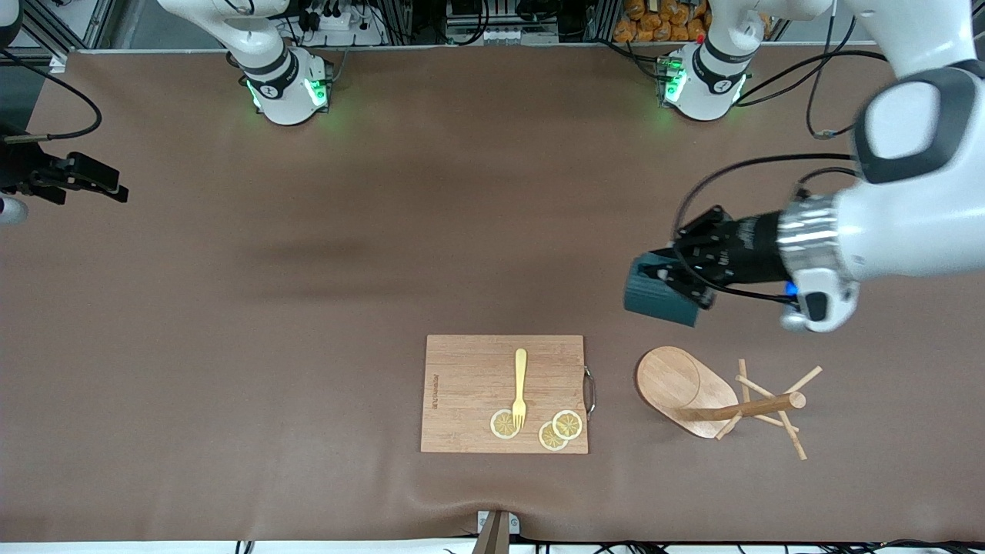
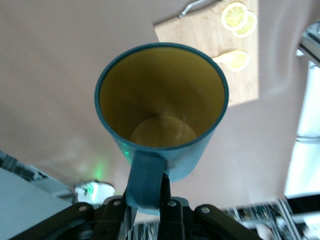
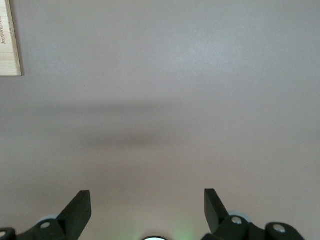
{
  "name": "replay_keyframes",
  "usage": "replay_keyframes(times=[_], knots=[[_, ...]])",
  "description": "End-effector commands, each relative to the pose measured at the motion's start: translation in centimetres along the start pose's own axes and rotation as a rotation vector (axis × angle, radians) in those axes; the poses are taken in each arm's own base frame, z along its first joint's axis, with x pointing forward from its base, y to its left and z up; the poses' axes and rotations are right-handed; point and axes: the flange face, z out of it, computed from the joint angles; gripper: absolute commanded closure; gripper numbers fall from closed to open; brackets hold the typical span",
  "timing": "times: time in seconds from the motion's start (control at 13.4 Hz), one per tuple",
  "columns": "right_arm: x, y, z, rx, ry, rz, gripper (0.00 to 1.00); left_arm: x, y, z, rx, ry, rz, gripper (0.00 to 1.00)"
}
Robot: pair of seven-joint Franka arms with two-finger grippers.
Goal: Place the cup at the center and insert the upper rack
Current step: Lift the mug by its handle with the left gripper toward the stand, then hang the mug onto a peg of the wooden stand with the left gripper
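Left gripper [image 1: 677,278], fingers clamped on handle of small dark teal mug [image 1: 660,292], is holding it tipped sideways above brown bench [image 1: 308,308], w/ upright light wooden mug tree [image 1: 723,402] nearby; right gripper [image 3: 147,210] is waiting, fingers apart.

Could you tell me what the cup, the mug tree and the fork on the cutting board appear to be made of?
The cup, held by the left gripper: probably glazed ceramic, teal outside, mustard inside with a soft sheen. The mug tree, standing upright: light unpainted wood, grain showing on its oval base. The fork: pale yellow, plastic or light wood; cannot tell.
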Motion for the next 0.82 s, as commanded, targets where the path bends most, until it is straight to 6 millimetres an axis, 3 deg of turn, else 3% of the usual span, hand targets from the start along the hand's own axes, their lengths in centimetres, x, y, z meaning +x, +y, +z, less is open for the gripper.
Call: replay_keyframes(times=[0.0, 0.45, 0.6, 0.75], knots=[[-0.8, 0.1, -0.4, -0.004, 0.016, -0.011, 0.00, 2.4, 0.2, -0.7, -0.027, -0.088, 0.024, 1.00], [-1.0, 0.1, -0.6, -0.004, 0.019, -0.012, 0.00, 9.8, 0.0, -1.9, -0.116, -0.317, 0.065, 1.00], [-1.1, 0.0, -0.7, -0.004, 0.019, -0.012, 0.00, 13.3, -0.3, -2.5, -0.145, -0.371, 0.071, 1.00], [-1.1, 0.0, -0.7, -0.004, 0.018, -0.012, 0.00, 16.6, -0.5, -1.9, -0.162, -0.423, 0.091, 1.00]])
